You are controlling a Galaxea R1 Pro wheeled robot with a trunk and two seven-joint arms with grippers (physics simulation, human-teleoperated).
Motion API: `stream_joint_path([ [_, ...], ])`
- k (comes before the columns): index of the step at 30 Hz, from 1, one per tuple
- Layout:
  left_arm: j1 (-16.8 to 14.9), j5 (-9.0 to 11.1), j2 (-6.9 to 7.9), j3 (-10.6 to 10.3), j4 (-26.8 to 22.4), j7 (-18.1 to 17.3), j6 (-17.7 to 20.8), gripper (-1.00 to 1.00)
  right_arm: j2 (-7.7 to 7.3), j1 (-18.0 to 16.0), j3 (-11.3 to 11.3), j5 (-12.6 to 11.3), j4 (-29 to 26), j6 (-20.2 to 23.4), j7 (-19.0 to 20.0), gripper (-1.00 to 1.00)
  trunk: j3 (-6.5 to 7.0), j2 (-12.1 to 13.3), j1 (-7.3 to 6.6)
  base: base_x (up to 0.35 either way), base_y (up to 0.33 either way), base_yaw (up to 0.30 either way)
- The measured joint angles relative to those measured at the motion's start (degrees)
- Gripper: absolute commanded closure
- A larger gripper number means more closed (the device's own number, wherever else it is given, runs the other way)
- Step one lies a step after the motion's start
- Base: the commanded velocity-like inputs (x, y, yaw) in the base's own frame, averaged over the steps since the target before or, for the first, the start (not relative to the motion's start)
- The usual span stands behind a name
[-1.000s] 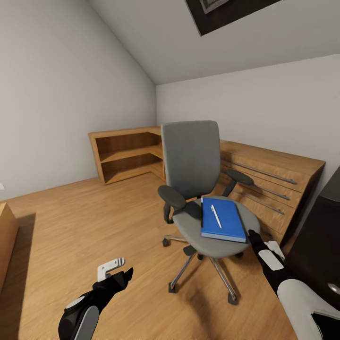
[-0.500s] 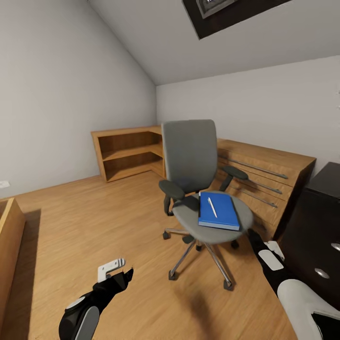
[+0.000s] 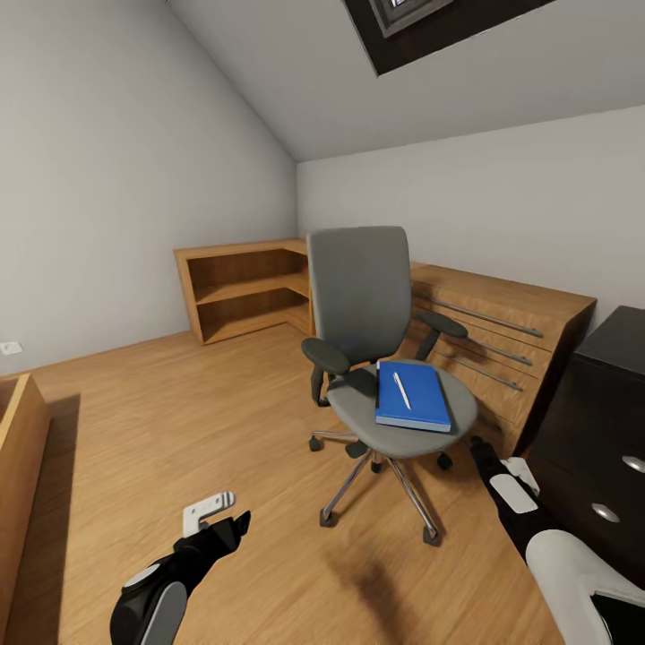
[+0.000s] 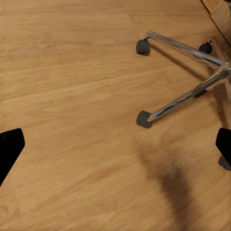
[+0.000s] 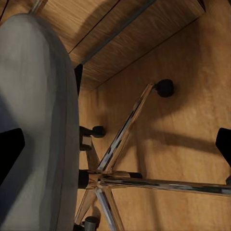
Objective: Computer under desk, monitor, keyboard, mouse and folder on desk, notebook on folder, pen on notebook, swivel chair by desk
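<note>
Here, in the head view, a grey swivel chair (image 3: 372, 358) stands at the middle of the frame on a light wooden floor (image 3: 179, 421), its back toward the far wall. A bright blue folder (image 3: 412, 397) lies flat on the right half of the seat, and a thin white pen (image 3: 402, 391) lies on top of the folder. No separate notebook can be made out between them; a dark strip along the folder's left edge might be one, but it is too thin to tell.

At the lower left of the frame the left gripper (image 3: 224, 520) hangs over bare floor, and its wrist view shows dark fingertips at both side edges with the floor between them, so its fingers are spread and empty. At the lower right, the right gripper (image 3: 479, 448) sits just below the seat's edge, near the folder but not touching it; its wrist view likewise shows dark tips far apart, parted around nothing, looking past the underside of the seat to the silver star base (image 5: 120, 178).

The step in hand appears to be backing away from the chair with the arms held still. The next move likely calls for raising the right gripper above seat level and taking the pen or folder by an edge.

A black drawer unit (image 3: 600, 448) with round knobs is cut off at the right edge, its dark top partly in view. Low wooden cabinets (image 3: 502, 331) line the far wall behind the chair.
</note>
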Motion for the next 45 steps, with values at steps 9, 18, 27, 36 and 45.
stream_joint_path([
  [9, 0.0, 0.0, 0.05, 0.1, 0.1, 0.0, 0.0, -1.0, 0.14, 0.0, 0.0, 0.2, 0.0, -0.1, 0.2, -1.0, 0.0, 0.0, 0.0, 0.0, 0.0, 0.0],
  [18, 0.0, 0.0, 0.14, 0.1, 0.1, 0.1, 0.0, -1.0, 0.19, 0.1, 0.1, 0.4, 0.2, -0.1, 4.3, -1.0, 0.0, 0.0, 0.03, -0.139, 0.0, 0.0],
  [27, 0.0, 0.0, 0.15, 0.2, 0.1, 0.0, 0.0, -1.0, 0.19, 0.1, 0.1, 0.4, 0.2, -0.1, 4.7, -1.0, 0.0, 0.0, 0.01, -0.219, 0.0, 0.0],
  [36, 0.0, 0.0, 0.21, 0.2, 0.7, 0.0, -2.3, -1.0, 0.26, 0.1, 0.1, 3.9, 3.4, -1.5, 4.7, -1.0, 0.53, 1.2, -0.65, -0.011, 0.0, 0.0],
  [45, 0.0, -0.1, 0.26, 0.1, 4.8, 0.1, -3.1, -1.0, 3.21, 0.4, 0.0, 15.8, 9.0, -9.5, 4.7, -1.0, 2.15, 4.8, -2.63, 0.0, 0.0, 0.0],
])
